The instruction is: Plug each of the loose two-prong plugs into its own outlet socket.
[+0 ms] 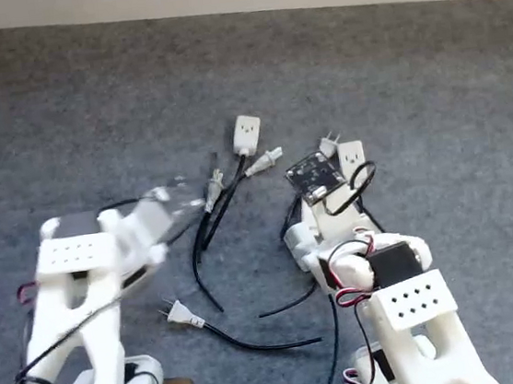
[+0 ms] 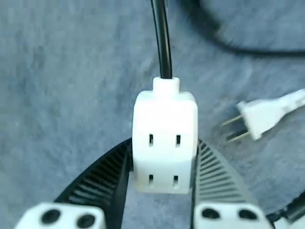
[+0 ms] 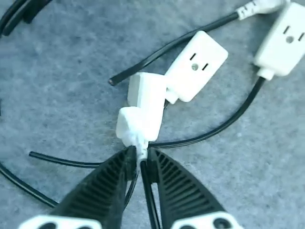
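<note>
The left gripper [image 2: 163, 147] pinches a white outlet socket [image 2: 165, 131] between its black fingers [image 2: 107, 179]. The fingers press on the block's two sides near its lower end. The slotted face looks toward the wrist camera, and the black cord [image 2: 162, 43] runs straight away from the gripper. Just beside the block, apart from it, a loose plug [image 2: 259, 118] lies on the grey desk [image 2: 62, 86], both prongs pointing toward the socket.

The right gripper [image 3: 139, 157] is pressed nearly together on the thin neck of a second plug [image 3: 143, 107]. That plug's body lies against another outlet socket [image 3: 195, 67], which is turned on its side, with a face-up one just beyond it. A further socket [image 3: 285, 40] lies near it, partly cut off by the picture's edge. The prongs of the second plug are hidden behind its own body, so I cannot tell whether they sit in anything.

In the high view the left arm's front end is smeared, and what it holds cannot be made out there. The same loose plug [image 1: 183, 314] lies on the desk between the two arms, its cord trailing toward the right arm.
</note>
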Robot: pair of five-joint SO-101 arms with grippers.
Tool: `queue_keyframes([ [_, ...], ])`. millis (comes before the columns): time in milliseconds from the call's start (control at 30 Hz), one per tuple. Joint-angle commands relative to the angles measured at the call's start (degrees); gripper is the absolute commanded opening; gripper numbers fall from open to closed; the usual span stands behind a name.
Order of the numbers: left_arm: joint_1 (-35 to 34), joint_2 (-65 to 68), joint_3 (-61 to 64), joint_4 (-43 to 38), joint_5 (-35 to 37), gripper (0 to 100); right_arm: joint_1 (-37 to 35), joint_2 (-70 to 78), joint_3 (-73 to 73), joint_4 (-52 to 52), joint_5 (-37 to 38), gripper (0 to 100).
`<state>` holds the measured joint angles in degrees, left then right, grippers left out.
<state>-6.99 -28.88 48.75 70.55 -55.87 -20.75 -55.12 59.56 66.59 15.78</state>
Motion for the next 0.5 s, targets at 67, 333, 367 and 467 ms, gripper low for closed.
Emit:
queue_keyframes([
  [67,20.44,-0.22,-4.62,2.2,7.74,2,6.64,-1.01,-0.66,-0.66,0.97,0.5],
  [333,30.2,11.74,-5.32,-4.4,13.19,2,6.73,-1.01,-0.48,-0.66,2.37,0.5],
  [367,30.29,14.02,-5.41,-5.54,13.19,3,6.73,-1.01,-0.48,-0.66,2.37,0.5],
  [467,29.85,18.33,-5.49,-8.35,14.95,8,6.64,-1.01,-0.48,-0.66,2.46,0.5],
])
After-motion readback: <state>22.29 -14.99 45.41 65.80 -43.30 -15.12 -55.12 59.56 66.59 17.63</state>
